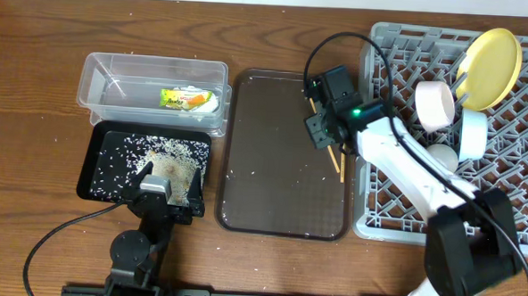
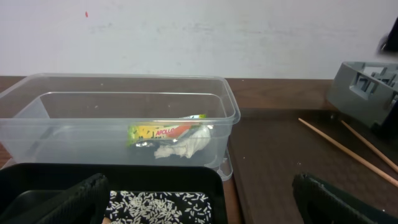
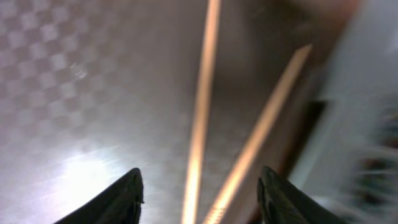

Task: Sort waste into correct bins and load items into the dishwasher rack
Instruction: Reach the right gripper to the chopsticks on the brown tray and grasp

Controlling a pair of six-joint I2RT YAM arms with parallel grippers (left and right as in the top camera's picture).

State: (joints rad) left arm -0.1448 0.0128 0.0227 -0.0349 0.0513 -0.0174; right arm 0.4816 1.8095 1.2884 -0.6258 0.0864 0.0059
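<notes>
The clear tub (image 1: 151, 76) holds the green-and-orange wrapper (image 1: 188, 98) and the white tissue (image 2: 183, 146). The black tray (image 1: 98, 159) in front of it holds rice grains (image 1: 166, 153). My left gripper (image 1: 159, 192) is open and empty over the black tray's near edge. Two chopsticks (image 1: 337, 158) lie at the right edge of the brown serving tray (image 1: 281, 167). My right gripper (image 1: 323, 124) is open, low over them, with both chopsticks (image 3: 202, 112) between its fingers (image 3: 199, 186). The grey rack (image 1: 511, 203) holds the yellow plate (image 1: 491, 55), white bowl (image 1: 435, 104) and light-blue bowl (image 1: 473, 135).
A few stray rice grains lie on the brown serving tray. The right arm's black cable (image 1: 317, 52) loops over the tray's far right corner. The rack's left wall stands close beside the chopsticks. Another small white round item (image 1: 442, 158) sits in the rack.
</notes>
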